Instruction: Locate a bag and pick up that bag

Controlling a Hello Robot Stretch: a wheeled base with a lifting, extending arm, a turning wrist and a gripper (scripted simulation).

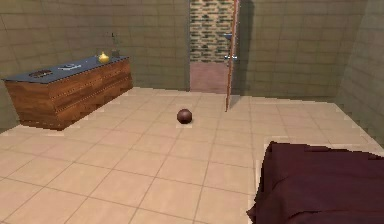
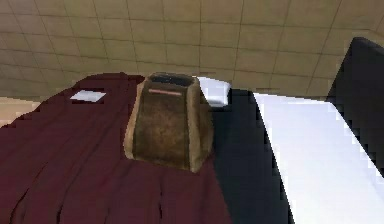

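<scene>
- Brown, coarse-textured bag (image 2: 168, 125): upright at the centre of the arm side view, on a maroon bedspread (image 2: 60, 165).
- White pillow (image 2: 320, 160): just right of the bag's top; 1 small flat white item (image 2: 88, 97), perhaps a book, upper left.
- Forward view: 1 dark ball (image 1: 184, 116) at centre on the tiled floor (image 1: 120, 150); wooden counter (image 1: 70, 90) at left.
- Gripper: state cannot be told.

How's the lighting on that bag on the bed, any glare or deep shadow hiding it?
Arm side view: the brown bag is evenly lit, outline clear against the dark red bedspread; the white sheet beside it is bright and shows little detail. Forward view: soft even light, no glare; the dark ball stands out plainly on the tiled floor.
</scene>
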